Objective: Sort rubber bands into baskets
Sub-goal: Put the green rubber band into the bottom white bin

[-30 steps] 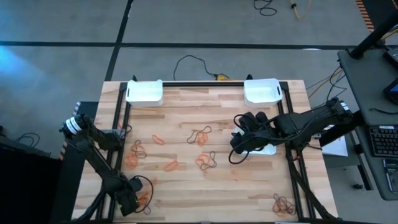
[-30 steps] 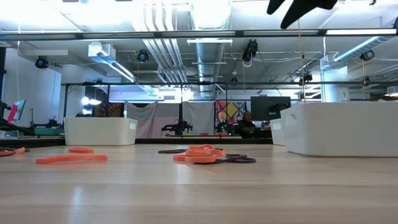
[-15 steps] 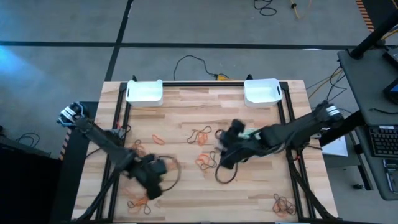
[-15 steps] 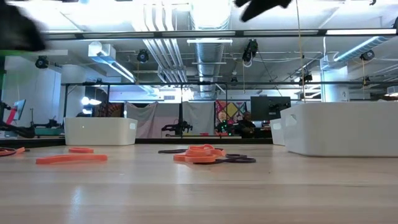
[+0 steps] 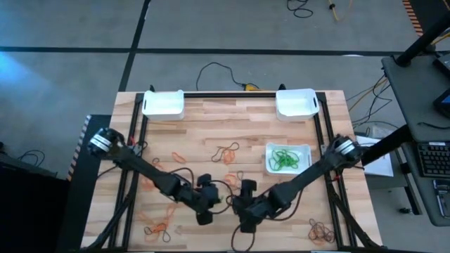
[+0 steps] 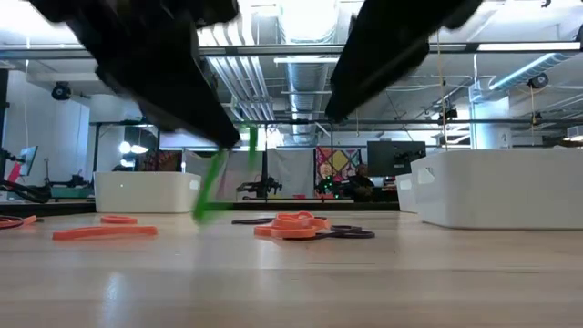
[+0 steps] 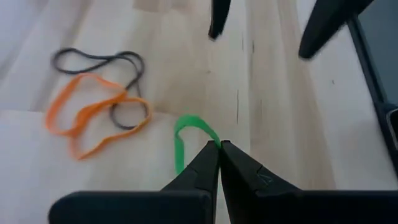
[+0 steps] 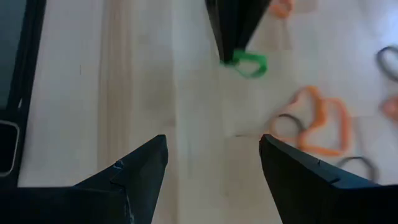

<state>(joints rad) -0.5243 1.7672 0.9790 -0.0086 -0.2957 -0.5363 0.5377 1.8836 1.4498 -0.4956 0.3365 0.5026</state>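
1 green rubber band (image 7: 185, 133) pinched by one end between the clenched tips of the left gripper (image 7: 219, 145), low over the near middle of the table (image 5: 211, 123). Seen in the low view as a thin loop dangling clear of the wood, long axis running down and away from the tips, free end unsupported. Directly opposite, just to the right and tip to tip with it in the high view, the right gripper (image 8: 211, 144), fingers spread wide and holding nothing, aimed straight at the loop. Just beside the loop on the wood, a tangle of orange and dark bands (image 7: 99, 112), not touching it. Farther right and a little farther back, the basket with green bands (image 5: 304, 149) already in it, by the table's right rail; judged the proper home for this loop. The other 2 baskets at the far edge, the far-left basket (image 5: 163, 104) and the far-right basket (image 5: 295, 102), both apparently empty from above. Key relation for the next move: green basket to the right of the held loop and beyond it, on the right arm's side, so either a long reach across by the left arm or a pass to the waiting spread fingers. For a pass, best gripped on the free dangling end, across the loop's long axis. Risk, by judgement: a thin limp loop, easy to miss or drop. More orange and dark bands scattered mid-table (image 5: 226, 153) and at the near-right corner (image 5: 320, 230), sorting plainly far from done.
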